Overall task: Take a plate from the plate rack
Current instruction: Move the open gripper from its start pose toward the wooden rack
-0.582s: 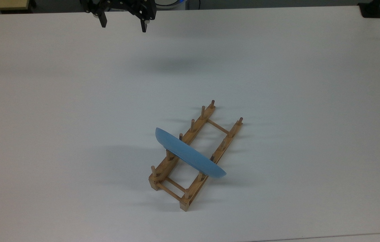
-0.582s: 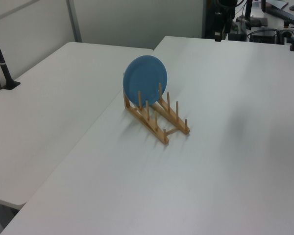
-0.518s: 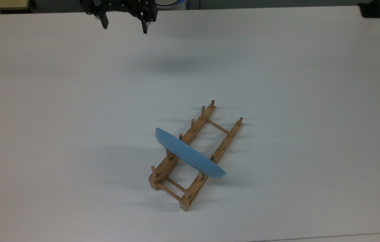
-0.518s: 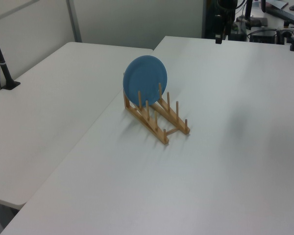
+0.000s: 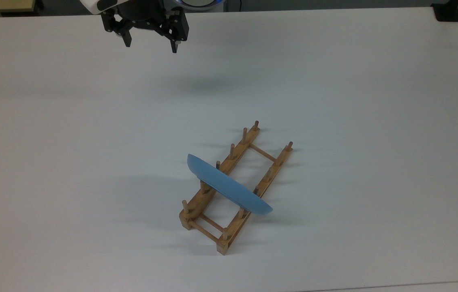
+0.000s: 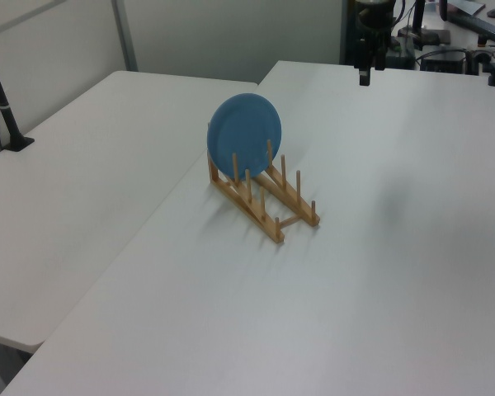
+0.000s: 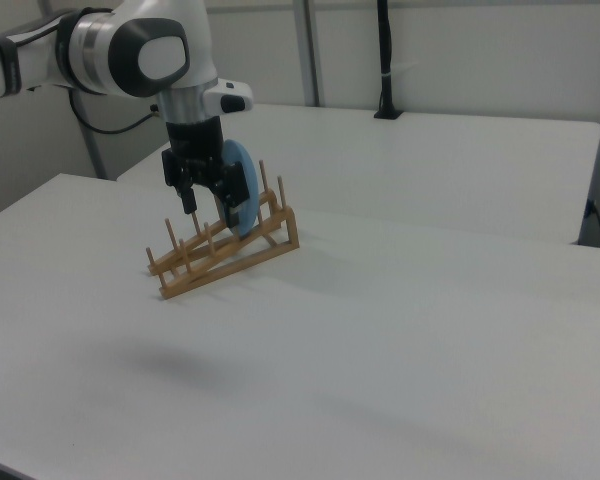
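White tabletop (image 5: 375, 121), approach phase. The long light-brown wooden plate rack (image 5: 267, 172) with upright dowel pegs lies well apart from my arm. The round light-blue plastic-looking plate (image 5: 229, 186) stands on edge between pegs near the rack's end nearer the top view's bottom edge, unmoved. The black two-finger gripper (image 5: 150, 44), fingers spread and empty, has come slightly down near the far table edge over the last half second (more of the wrist now shows). I judge the reach barely begun; the plate awaits grasping.
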